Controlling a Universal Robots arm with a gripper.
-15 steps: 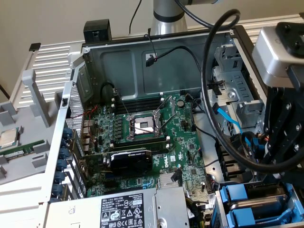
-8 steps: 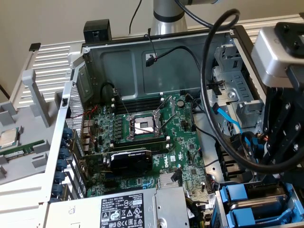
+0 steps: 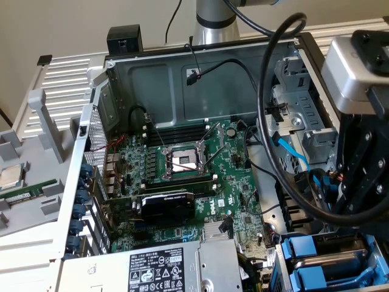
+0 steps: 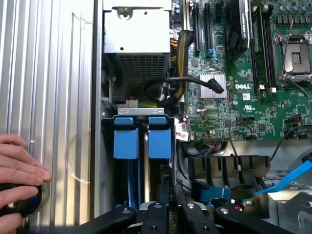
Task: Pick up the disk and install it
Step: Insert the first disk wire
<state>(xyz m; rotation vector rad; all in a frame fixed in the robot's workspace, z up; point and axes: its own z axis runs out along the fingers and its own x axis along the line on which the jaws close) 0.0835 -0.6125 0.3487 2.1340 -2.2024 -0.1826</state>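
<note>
Two blue carriers [image 4: 160, 142], one motherboard [image 4: 219, 117]

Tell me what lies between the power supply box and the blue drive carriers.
In the wrist view, looped black cables and a thin metal crossbar lie between the power supply box and the blue drive carriers.
</note>
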